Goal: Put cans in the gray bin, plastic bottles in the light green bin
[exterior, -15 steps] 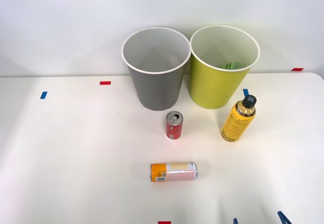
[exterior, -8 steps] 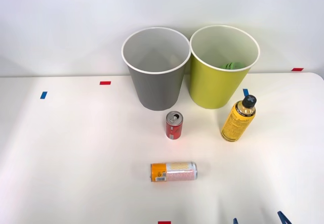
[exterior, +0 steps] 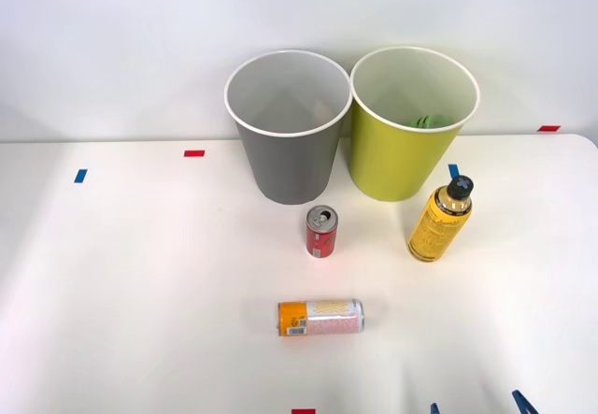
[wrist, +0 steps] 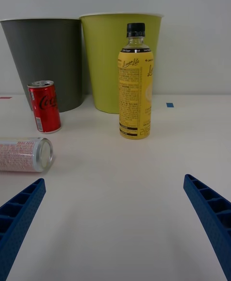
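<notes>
The right gripper [wrist: 115,233] hangs with fingers spread wide above the table [exterior: 140,274] near its front edge. The yellow-labelled, black-capped bottle [exterior: 439,220] stands upright before the light green bin [exterior: 406,148]; the red can [exterior: 321,232] stands before the gray bin [exterior: 285,143], and the slim orange-ended can [exterior: 320,318] lies on its side nearer the front edge.

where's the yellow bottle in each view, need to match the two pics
Front view: the bottle stands upright on the table, just in front of the green bin, right of the red can.
Right wrist view: the bottle stands upright, centred ahead of the open tool, in front of the green bin.
Shared landmark: the green bin behind it.
</notes>
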